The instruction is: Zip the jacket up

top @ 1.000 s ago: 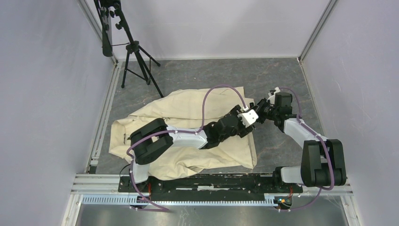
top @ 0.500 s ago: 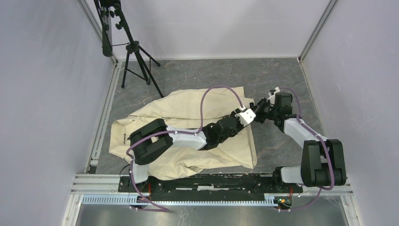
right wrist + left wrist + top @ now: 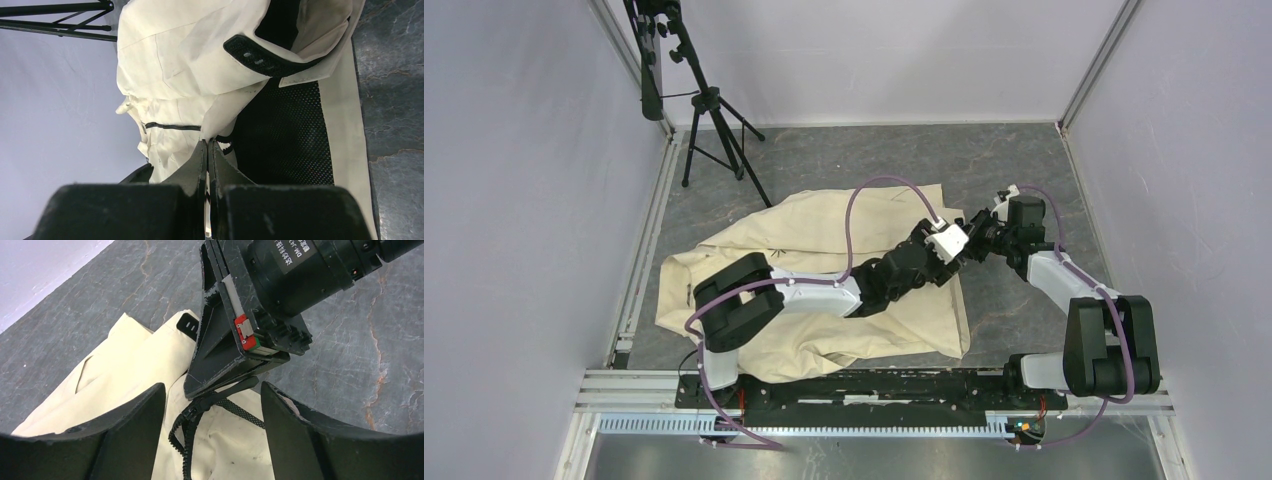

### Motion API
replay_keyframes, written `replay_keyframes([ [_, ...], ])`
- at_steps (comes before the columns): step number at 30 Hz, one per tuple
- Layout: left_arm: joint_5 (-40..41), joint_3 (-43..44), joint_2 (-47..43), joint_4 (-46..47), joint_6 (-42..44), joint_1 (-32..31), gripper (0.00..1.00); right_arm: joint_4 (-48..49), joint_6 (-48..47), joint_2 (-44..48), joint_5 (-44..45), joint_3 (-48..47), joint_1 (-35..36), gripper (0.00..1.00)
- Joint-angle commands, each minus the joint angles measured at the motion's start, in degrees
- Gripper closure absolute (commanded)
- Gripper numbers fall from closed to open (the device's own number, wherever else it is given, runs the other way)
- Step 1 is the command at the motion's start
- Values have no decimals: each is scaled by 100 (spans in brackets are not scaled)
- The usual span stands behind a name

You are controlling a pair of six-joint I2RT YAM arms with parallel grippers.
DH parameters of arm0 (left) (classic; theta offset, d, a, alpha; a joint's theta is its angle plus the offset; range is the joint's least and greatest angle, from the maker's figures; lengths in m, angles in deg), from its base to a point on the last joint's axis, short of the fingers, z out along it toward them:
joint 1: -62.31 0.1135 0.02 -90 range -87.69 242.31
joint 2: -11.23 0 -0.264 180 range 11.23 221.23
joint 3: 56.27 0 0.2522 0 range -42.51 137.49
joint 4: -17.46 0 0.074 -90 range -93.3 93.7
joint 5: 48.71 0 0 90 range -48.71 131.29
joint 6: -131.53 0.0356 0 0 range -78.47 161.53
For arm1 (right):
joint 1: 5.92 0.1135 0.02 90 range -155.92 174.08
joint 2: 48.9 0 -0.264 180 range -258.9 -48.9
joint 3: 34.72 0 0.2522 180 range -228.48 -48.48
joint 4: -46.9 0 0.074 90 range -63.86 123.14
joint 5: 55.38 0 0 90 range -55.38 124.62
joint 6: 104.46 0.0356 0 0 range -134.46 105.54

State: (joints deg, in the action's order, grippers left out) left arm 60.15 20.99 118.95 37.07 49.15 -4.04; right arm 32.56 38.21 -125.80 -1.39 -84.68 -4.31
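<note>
The cream jacket (image 3: pixel 814 225) lies wrinkled on the grey floor, reaching right to its hem. Its dark zipper (image 3: pixel 186 432) runs up between my left fingers, with the slider at the top. My left gripper (image 3: pixel 212 390) is open and straddles the slider without touching it. My right gripper (image 3: pixel 222 387) comes in from the opposite side and is shut on the zipper's end at the hem. In the right wrist view the right gripper (image 3: pixel 207 142) pinches the cream edge beside the black mesh lining (image 3: pixel 285 130). A black hem tag (image 3: pixel 187 324) shows.
A black tripod (image 3: pixel 714 130) stands at the back left, beyond the jacket. Grey walls close in both sides, and the metal rail (image 3: pixel 874 385) with the arm bases runs along the near edge. Bare grey floor (image 3: pixel 1024 170) lies behind and right of the hem.
My left arm has risen slightly. Its jaws narrowed and then widened again. The right arm has kept still, holding the zipper end.
</note>
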Motion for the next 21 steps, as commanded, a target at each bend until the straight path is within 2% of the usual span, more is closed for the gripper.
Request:
replay_keyframes([
  [1,-74,298,31,-2,167,-49,23,205,22,-50,-30,-154,-21,100],
  [4,-24,633,292,-260,540,-163,21,253,86,-45,-64,-80,-20,100],
  [14,219,1004,590,-639,794,-260,18,216,86,-3,-56,-124,-22,100],
  [17,482,1199,760,-811,939,-256,19,207,101,24,-55,-124,-12,100],
  [21,767,1357,816,-903,1112,-257,30,207,88,18,-47,-111,-20,100],
])
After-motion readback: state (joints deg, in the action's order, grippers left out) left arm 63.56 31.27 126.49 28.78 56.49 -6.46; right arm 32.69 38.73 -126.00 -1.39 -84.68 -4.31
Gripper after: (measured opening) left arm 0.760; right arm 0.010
